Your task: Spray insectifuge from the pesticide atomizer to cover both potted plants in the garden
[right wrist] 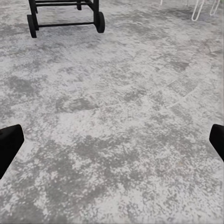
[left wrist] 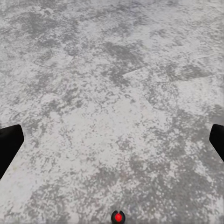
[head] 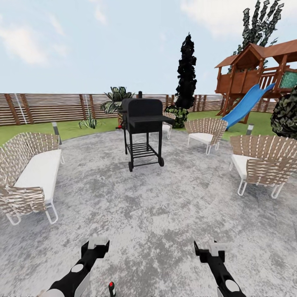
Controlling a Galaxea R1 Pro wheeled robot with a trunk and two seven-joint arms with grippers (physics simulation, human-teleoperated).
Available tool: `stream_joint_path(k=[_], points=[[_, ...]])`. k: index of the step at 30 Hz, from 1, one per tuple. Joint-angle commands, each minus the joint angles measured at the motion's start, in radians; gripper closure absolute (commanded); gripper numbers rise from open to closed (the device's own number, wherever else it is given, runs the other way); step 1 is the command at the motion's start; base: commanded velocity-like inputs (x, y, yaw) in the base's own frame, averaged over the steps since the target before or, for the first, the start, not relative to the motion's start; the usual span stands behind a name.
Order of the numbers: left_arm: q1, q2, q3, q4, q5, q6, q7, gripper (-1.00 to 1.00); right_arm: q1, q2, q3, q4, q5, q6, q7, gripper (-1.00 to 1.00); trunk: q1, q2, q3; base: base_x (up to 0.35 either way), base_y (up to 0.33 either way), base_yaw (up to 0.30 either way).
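Observation:
One potted plant [head: 88, 122], with broad green leaves, stands behind the grill, before the brown slatted fence [head: 45, 108]. A tiny red speck [head: 119, 127] lies at the patio's far rim beside the grill; it is too small to tell what it is. My left gripper [head: 95, 244] [left wrist: 112, 144] and right gripper [head: 211, 246] [right wrist: 112, 144] hang open over the grey paving, nothing between their fingers, far from the plant.
A black wheeled grill [head: 143, 132] stands mid-patio. A wicker sofa [head: 29, 175] is at left, wicker chairs [head: 264, 165] at right. A leafy bush [head: 116, 100], a dark cypress [head: 186, 76], grey bollard lamps [head: 55, 131] and a playset slide [head: 247, 105] stand beyond. A dark red-topped bottle [head: 111, 288] [left wrist: 118, 217], likely the pesticide atomizer, stands between my arms.

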Motion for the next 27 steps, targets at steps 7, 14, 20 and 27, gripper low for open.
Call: stream_joint_path(k=[7,14,20,27], points=[[-0.001,0.0,0.002,0.006,-0.002,-0.003,0.001,-1.0,-0.001,0.0,-0.004,0.001,0.0,-0.003,-0.002,-1.0,0.027,-0.05,-0.033,0.0,0.0,0.0],[-0.001,0.002,0.001,0.008,-0.003,-0.003,0.001,-1.0,-0.001,0.0,-0.004,0.001,0.0,-0.003,-0.002,-1.0,0.054,-0.099,-0.067,0.0,0.0,0.0],[-0.001,0.003,0.001,0.008,-0.003,-0.003,0.001,-1.0,-0.001,0.0,-0.004,0.001,0.0,-0.003,-0.002,-1.0,0.077,-0.141,-0.095,0.0,0.0,0.0],[-0.001,0.003,0.001,0.008,-0.003,-0.003,0.001,-1.0,-0.001,0.0,-0.004,0.001,0.0,-0.003,-0.002,-1.0,0.104,-0.19,-0.128,0.0,0.0,0.0]])
